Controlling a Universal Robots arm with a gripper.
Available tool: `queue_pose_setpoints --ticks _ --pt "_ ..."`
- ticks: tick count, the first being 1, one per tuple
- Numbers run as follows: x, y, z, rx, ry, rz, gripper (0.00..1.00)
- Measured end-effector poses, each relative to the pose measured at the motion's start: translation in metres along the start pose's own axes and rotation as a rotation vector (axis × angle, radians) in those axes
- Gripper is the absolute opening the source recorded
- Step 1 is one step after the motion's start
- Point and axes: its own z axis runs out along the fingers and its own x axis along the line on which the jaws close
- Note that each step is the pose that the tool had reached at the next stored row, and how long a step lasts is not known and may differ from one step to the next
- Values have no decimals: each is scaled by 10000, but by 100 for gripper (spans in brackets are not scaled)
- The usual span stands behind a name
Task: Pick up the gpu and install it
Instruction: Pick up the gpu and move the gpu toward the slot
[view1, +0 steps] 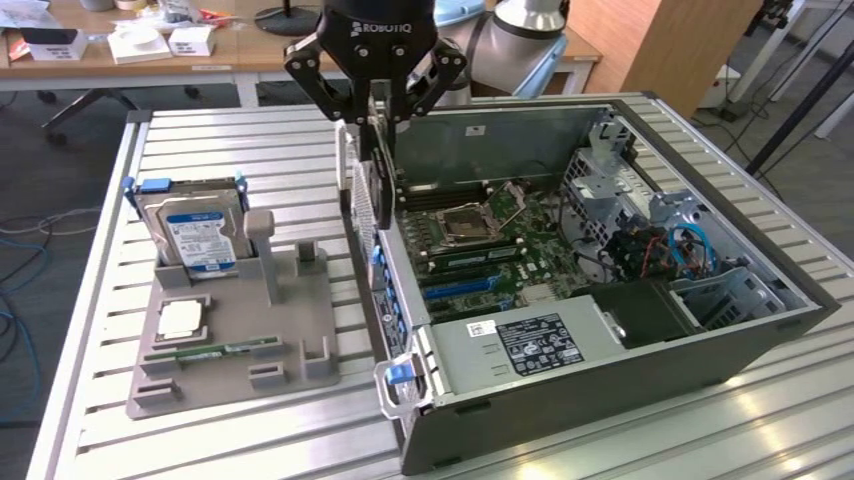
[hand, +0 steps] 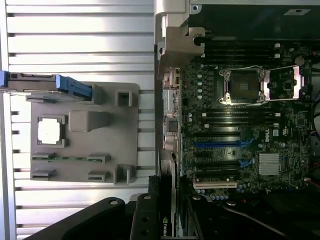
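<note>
ROBOTIQ on gripper; hard drive label, power supply label unreadable.

jaws grip the gpu upright over the open computer case.

The holder lies on the table at the exterior view's left, with the computer case just beside it. In the holder, the hard drive stands at the back, with the chip and the memory stick in front. The gripper holds the gpu above the case's wall — the one next to the holder.
</note>
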Motion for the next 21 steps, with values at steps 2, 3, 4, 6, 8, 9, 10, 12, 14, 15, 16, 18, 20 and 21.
queue_pose_setpoints --ticks 2,3,4,6,8,9,10,12,14,15,16,18,20,21 --pt "-30 1 0 1 5 1 26" --pt "-44 2 1 1 9 1 26" --pt "-60 2 1 1 13 1 26" --pt "-88 3 2 0 21 1 26" --pt "-125 5 3 0 27 1 26" --pt "-147 5 3 1 30 1 26" --pt "-168 6 3 1 31 1 26" --pt "-216 8 5 1 35 1 26" --pt "-273 10 5 1 39 2 26" --pt "-303 11 6 2 40 2 26" --pt "-336 13 6 2 42 2 26" --pt "-396 14 8 2 45 1 26" --pt "-454 17 9 1 48 2 26" --pt "-485 18 10 2 50 2 26"
